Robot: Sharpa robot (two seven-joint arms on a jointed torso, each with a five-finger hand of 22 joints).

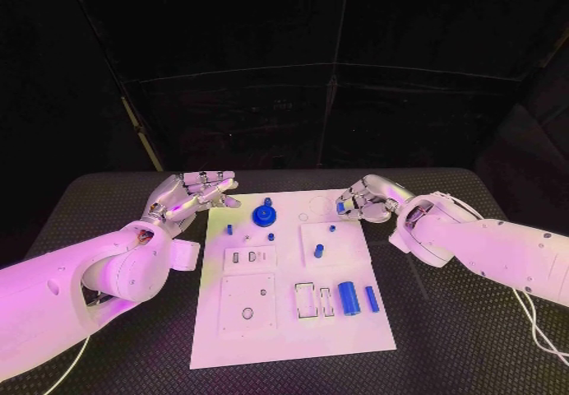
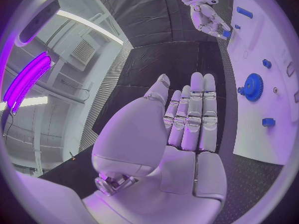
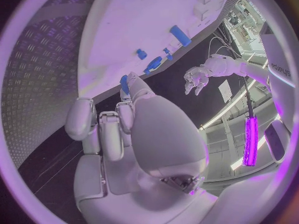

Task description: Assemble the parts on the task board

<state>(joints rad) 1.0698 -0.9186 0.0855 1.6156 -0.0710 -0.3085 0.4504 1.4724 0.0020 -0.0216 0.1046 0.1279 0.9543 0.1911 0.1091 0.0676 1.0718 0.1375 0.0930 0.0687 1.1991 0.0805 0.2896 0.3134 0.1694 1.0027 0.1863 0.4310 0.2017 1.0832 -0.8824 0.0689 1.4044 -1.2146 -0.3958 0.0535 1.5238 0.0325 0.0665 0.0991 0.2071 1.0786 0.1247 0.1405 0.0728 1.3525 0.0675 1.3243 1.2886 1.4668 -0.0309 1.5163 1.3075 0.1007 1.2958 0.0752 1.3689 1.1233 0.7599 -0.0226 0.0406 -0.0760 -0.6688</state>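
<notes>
Near to far. Left arm in from the near left side, forearm angled up toward the board's far left corner; left hand (image 1: 196, 194) just off the task board (image 1: 290, 329) edge, palm sideways, fingers straight and side by side, thumb apart, nothing held; wrist view same, flat open palm (image 2: 187, 129) over the black table (image 1: 474, 329). Right arm in from the near right, bent wrist; right hand (image 1: 367, 199) at the board's far right corner, fingers curled in, a small blue part (image 3: 124, 83) pinched at the fingertips, seen as a blue speck in the head view too. On the board, nearest: square plate with a small ring hole (image 1: 248, 303) on the left; on the right rectangular slots (image 1: 314, 299), then a thick blue cylinder (image 1: 348, 297) and a thinner blue pin (image 1: 371, 299) lying side by side, apart. Mid-board: small block with two slots (image 1: 249, 257), blue peg (image 1: 319, 249) standing on a raised plate. Farther: small blue piece (image 1: 228, 226), another small blue piece (image 1: 330, 226), blue gear (image 1: 263, 216) flat on the board with a small blue knob (image 1: 268, 201) just beyond it. Nothing between the hands and the board; both hands well apart from each other, gear between them.
</notes>
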